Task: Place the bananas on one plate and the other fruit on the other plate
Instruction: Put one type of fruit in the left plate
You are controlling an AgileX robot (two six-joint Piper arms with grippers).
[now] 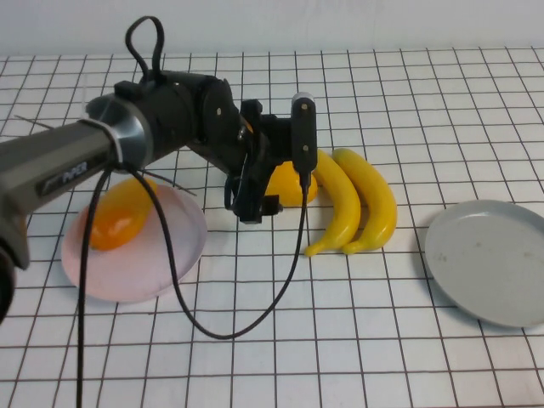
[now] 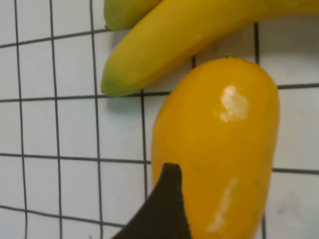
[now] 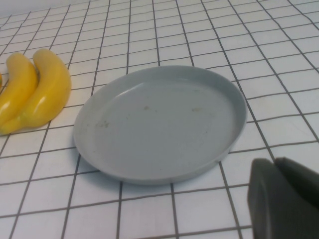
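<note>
Left pincer (image 1: 255,200) over mango (image 1: 293,183), spread wide; right pincer (image 3: 284,199) unclear.

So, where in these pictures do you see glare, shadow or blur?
High view: soft even light, with the left gripper beside the table mango. Left wrist view: two white glare patches on that mango, a dark blurred finger. Right wrist view: the right gripper is a blurred dark shape near the grey-blue plate, whose rim casts a faint shadow.
</note>
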